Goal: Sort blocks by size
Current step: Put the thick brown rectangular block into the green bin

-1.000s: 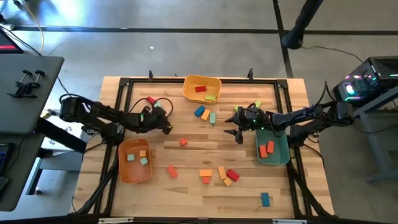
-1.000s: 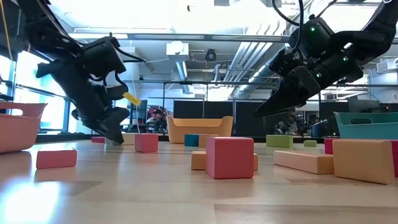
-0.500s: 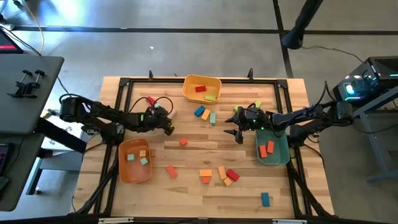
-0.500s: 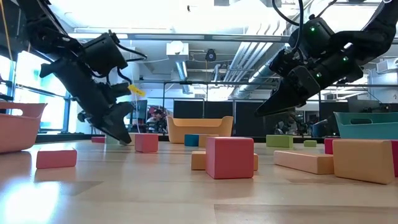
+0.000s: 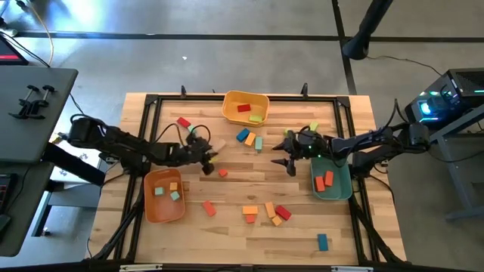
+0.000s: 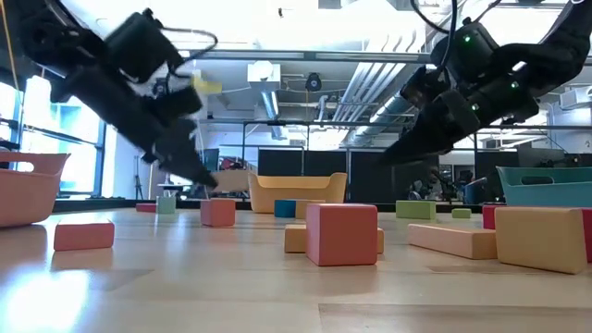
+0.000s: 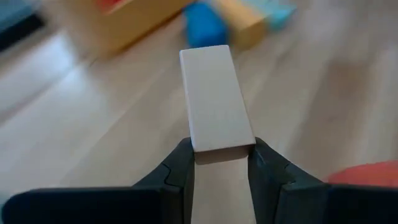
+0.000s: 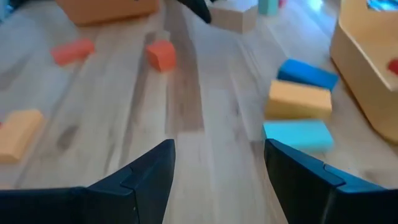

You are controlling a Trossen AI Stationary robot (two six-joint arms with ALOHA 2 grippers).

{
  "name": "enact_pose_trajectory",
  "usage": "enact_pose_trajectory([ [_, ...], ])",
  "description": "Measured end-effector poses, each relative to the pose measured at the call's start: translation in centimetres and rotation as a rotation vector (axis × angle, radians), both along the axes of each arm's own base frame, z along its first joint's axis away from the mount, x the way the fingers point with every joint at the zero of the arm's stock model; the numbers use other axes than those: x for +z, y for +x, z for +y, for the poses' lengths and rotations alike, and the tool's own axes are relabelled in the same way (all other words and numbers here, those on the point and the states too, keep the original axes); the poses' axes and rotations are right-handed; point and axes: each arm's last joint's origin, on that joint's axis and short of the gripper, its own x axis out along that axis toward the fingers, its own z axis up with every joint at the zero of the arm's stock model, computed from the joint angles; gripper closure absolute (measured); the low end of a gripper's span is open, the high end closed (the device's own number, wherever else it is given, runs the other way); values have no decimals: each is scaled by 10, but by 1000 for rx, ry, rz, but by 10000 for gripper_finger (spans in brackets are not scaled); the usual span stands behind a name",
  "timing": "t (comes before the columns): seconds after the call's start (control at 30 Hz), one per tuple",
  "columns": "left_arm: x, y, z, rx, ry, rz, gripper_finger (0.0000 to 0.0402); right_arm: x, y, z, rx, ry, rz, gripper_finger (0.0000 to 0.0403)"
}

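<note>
One tan block (image 7: 216,99) was pinched only by its near end in the left hand (image 7: 219,163) above the worktop (image 5: 227,227), so it risked pivoting loose, while the right hand (image 8: 217,155) hung spread.

You've got a tan block (image 7: 215,99) in dark fingers (image 7: 178,165); blue (image 5: 242,136), orange (image 5: 249,140), teal (image 5: 259,143) blocks at 1 o'clock.

You get bright, even overhead light with soft shadows. In the low view, the ceiling lights (image 6: 277,18) glare white and the left arm (image 6: 120,83) smears with motion blur. Your left wrist view blurs everything beyond the sharp tan block (image 7: 214,99).
</note>
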Motion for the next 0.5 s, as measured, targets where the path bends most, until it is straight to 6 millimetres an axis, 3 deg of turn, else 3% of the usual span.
enact_pose_trajectory([
  [0.27,35,25,-18,-235,107,-257,320,16,8,14,78,-48,-180,160],
  [0.5,66,35,-31,-434,259,-570,320,45,13,26,129,-109,-481,160],
])
